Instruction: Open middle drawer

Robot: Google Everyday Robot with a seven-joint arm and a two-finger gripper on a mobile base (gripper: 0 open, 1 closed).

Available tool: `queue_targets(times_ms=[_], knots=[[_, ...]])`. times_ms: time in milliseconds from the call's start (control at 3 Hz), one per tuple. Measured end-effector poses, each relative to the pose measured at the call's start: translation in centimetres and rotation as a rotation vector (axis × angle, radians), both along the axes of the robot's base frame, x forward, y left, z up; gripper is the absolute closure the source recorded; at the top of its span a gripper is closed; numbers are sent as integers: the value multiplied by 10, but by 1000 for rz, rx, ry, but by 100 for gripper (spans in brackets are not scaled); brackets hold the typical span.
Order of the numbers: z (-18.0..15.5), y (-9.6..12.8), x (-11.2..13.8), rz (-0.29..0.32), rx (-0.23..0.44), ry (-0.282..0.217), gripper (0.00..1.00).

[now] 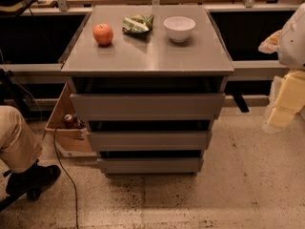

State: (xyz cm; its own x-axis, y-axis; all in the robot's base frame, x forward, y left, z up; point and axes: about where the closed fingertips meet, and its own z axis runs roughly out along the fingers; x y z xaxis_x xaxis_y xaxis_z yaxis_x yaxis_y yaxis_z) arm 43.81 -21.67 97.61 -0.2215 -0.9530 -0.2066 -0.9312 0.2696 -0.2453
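Closest in is bare floor, with someone's leg (16, 137) on the left. Next comes the cabinet (147, 56) front. The middle drawer (148, 140) is second of three, looks shut, and its long axis runs left-right. The tool (286, 99) hangs at the right edge, higher than the drawer and well off to its right, and it's open. Apple (103, 34) and bowl (179, 28) sit up top.

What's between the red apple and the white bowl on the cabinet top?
A crumpled green snack bag, in the camera view, between the round red apple and the white bowl. The gripper hangs at the right, away from the grey middle drawer.
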Motion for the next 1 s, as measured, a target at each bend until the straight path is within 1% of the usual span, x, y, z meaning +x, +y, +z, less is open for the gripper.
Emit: queue_targets(times_ms=[333, 667, 1000], knots=[[0, 0, 0, 0, 2, -5, 0], [-26, 3, 5, 10, 24, -7, 0], [-82, 13, 8, 37, 78, 3, 0]])
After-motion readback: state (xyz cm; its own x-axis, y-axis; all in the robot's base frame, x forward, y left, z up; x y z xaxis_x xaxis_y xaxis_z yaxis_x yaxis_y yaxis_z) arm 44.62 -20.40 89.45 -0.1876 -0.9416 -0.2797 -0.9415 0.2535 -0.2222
